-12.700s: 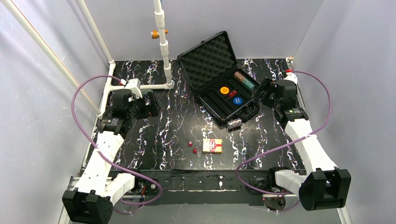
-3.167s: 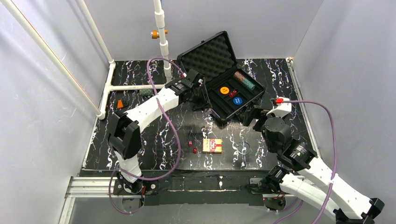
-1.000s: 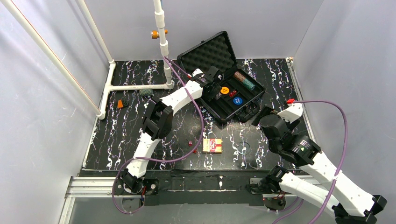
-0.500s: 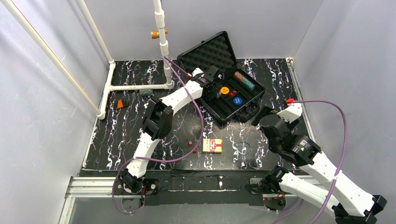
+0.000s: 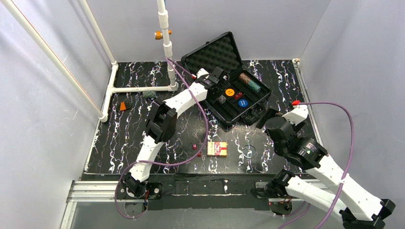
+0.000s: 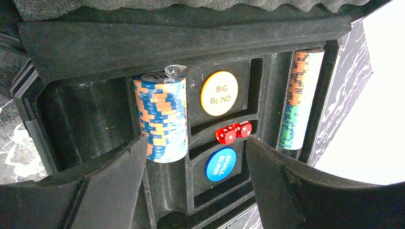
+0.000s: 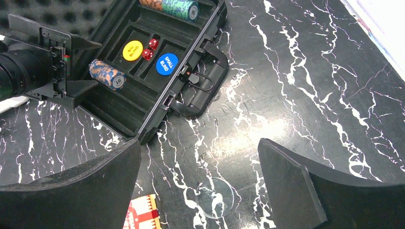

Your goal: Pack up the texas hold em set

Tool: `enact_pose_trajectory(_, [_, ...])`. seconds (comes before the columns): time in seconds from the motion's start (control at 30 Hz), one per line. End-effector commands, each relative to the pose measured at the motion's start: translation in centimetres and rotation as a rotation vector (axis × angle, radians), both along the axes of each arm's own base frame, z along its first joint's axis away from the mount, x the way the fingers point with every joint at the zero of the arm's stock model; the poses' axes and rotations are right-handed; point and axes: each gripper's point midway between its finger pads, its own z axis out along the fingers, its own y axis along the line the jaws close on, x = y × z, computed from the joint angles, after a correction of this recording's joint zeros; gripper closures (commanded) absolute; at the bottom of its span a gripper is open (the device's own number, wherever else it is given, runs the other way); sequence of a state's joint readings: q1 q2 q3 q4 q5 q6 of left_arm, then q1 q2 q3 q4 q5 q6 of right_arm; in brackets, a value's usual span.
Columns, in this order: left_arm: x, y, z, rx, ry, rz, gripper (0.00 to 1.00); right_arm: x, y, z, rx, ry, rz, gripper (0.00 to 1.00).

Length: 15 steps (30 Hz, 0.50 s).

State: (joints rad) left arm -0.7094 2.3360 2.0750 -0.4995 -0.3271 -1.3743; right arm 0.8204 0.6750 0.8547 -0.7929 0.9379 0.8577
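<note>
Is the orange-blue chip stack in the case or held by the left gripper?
In the case. The chip stack lies sideways in a slot beside the Big Blind disc; the left gripper is open, not clamping it.

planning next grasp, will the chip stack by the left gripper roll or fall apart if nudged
Lying on its side, the chip stack could roll, though the case trough probably checks it. Clear film at its end hints it is wrapped, so it may hold together.

Black marbled table (image 5: 119, 138): open case (image 5: 212, 59), card box (image 5: 217, 149), red dice (image 5: 199, 153) beside box.
</note>
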Motion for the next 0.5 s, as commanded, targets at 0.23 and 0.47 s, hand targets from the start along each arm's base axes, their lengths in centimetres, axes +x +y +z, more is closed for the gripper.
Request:
enact_pose_trajectory(0.23, [-0.3, 1.4, 7.3, 0.066, -0.153, -0.067, 0.14, 0.9, 0.7, 1.0, 0.003, -0.034, -0.001, 0.0])
enact_pose_trajectory(0.47, [-2.1, 4.4, 11.2, 0.198, -0.248, -0.155, 0.03, 1.2, 0.7, 1.7, -0.022, -0.038, -0.005, 0.0])
